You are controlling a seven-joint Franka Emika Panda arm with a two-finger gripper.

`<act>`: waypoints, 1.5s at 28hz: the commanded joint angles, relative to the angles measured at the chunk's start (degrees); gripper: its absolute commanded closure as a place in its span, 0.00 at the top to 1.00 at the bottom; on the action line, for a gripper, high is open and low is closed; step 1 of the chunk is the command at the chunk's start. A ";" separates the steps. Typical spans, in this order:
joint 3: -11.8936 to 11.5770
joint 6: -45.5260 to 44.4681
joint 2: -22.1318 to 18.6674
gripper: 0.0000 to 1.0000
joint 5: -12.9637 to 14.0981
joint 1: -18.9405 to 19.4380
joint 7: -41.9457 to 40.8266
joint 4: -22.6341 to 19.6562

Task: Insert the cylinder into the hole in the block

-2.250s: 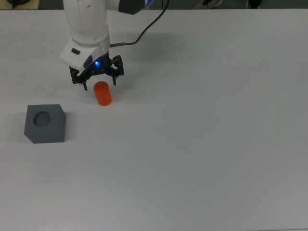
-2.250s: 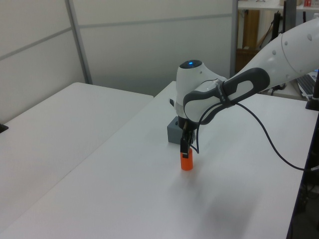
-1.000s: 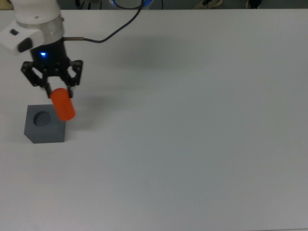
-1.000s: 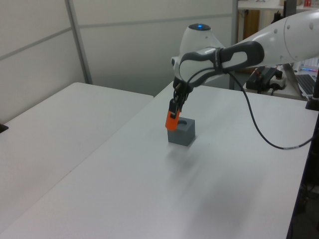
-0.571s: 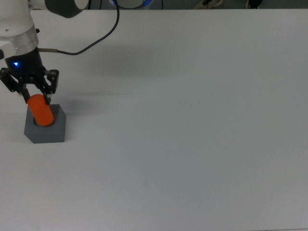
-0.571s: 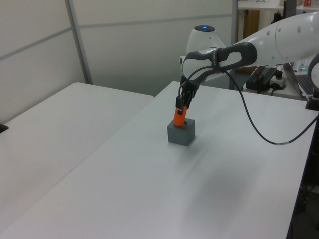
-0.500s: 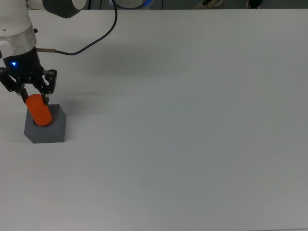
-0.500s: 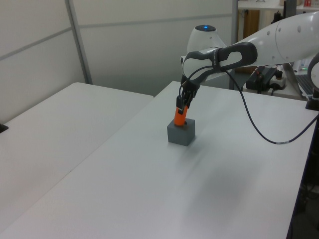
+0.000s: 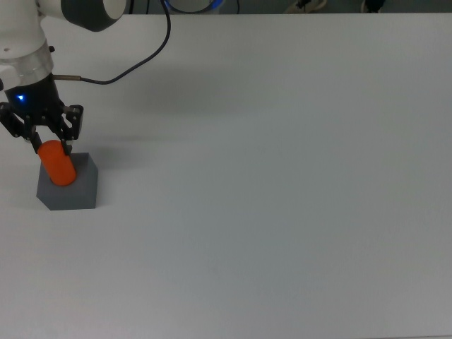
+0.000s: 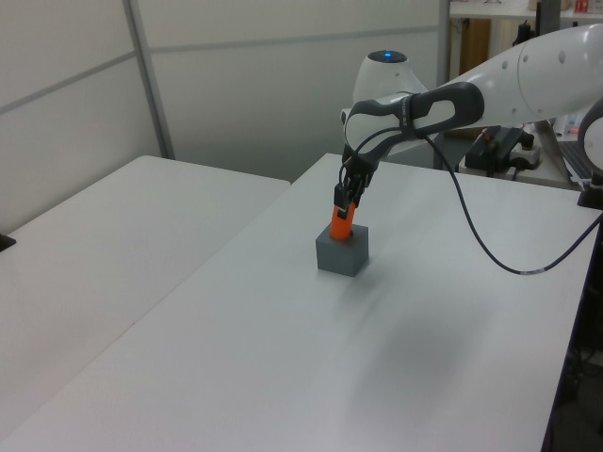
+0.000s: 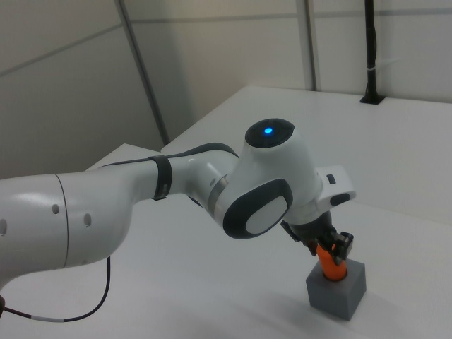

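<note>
The orange-red cylinder (image 9: pixel 58 167) stands nearly upright with its lower end in the hole on top of the grey block (image 9: pixel 76 192), near the top view's left edge. My gripper (image 9: pixel 51 146) is directly above the block, shut on the cylinder's upper end. In the left view the cylinder (image 10: pixel 340 226) sticks up out of the block (image 10: pixel 341 254) below the gripper (image 10: pixel 347 198). The right view shows the cylinder (image 11: pixel 330 265) leaning slightly in the block (image 11: pixel 339 289), with the gripper (image 11: pixel 327 246) holding its top. The hole itself is hidden by the cylinder.
The arm's black cable (image 9: pixel 145 56) trails over the white table (image 9: pixel 282 176) behind the gripper. In the left view a second white table (image 10: pixel 104 235) stands to the left across a gap, and equipment (image 10: pixel 509 151) sits behind the arm.
Over two seconds the gripper lifted the cylinder from the table and carried it to the top view's left over the block. In the last half second the cylinder sank slightly into the hole.
</note>
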 commanded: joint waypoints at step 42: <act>0.56 -30.83 -5.58 1.00 -6.67 0.88 0.15 12.65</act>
